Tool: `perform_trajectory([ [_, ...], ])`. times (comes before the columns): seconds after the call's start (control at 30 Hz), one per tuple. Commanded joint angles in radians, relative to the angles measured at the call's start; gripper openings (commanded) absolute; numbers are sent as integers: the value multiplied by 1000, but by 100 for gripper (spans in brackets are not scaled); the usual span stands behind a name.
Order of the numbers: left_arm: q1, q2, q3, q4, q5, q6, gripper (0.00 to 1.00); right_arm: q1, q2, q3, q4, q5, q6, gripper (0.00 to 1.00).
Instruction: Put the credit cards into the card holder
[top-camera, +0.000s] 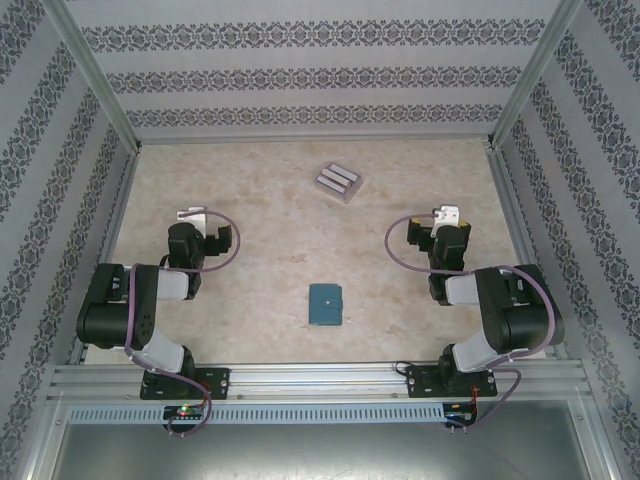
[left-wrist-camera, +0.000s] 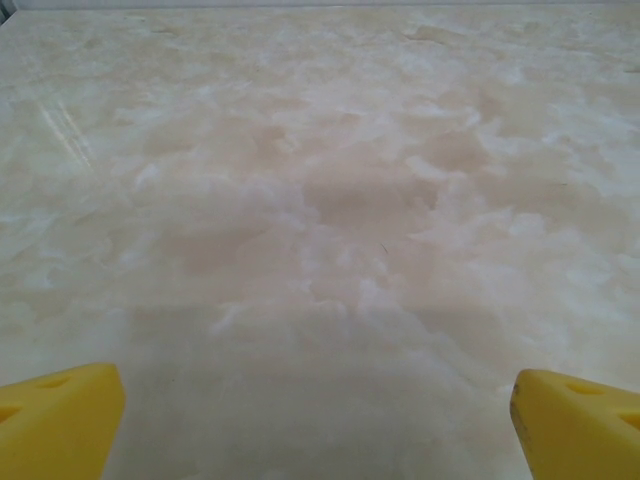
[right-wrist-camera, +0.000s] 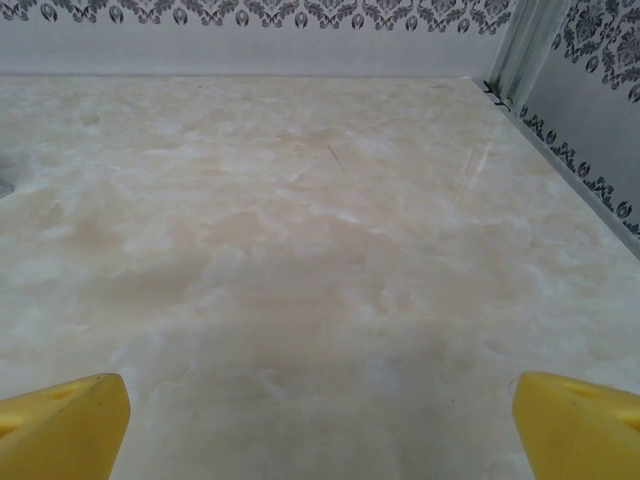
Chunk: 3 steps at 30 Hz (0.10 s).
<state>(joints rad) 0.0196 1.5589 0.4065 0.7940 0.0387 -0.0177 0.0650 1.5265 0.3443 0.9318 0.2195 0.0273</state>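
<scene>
The wallet (top-camera: 325, 305) is lying flat and folded shut on the counter (top-camera: 260, 260), midway between the two arms and toward the near edge. The cards (top-camera: 338, 182) are sitting well apart from it, farther out and slightly to the right, grouped together at a slant. They seem to be three laid side by side, though they are too small in the overhead view to count with certainty. Nothing is touching either the wallet or the cards.

The left claw (top-camera: 190, 215) is hanging over the left part of the counter, pointing toward the far wall (top-camera: 320, 80). Its jaws are standing spread wide and holding nothing. In the left wrist view its yellow fingers (left-wrist-camera: 60, 420) are showing at the two bottom corners, far apart, with bare marbled counter between them.

The right claw (top-camera: 447, 215) is hanging over the right part of the counter at about the same depth, also pointing away from the bases, spread wide and empty. In the right wrist view its own yellow fingers (right-wrist-camera: 60, 425) are sitting at the bottom corners. Beyond them the counter is running out to the patterned far wall and to a metal post (right-wrist-camera: 525, 45) in the far right corner.

Both claws are well apart from the wallet, which is lying nearer than they are, and from the cards, which are lying farther out between them.
</scene>
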Motion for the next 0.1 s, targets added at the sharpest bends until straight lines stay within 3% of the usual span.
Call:
perform_trajectory([
  [0.0,-10,1,18,16,17,18,100,-4,-13,19,12,7,15,98],
  [0.07,-10,0,18,16,17,18,100,-2,-14,18,13,8,11,98],
])
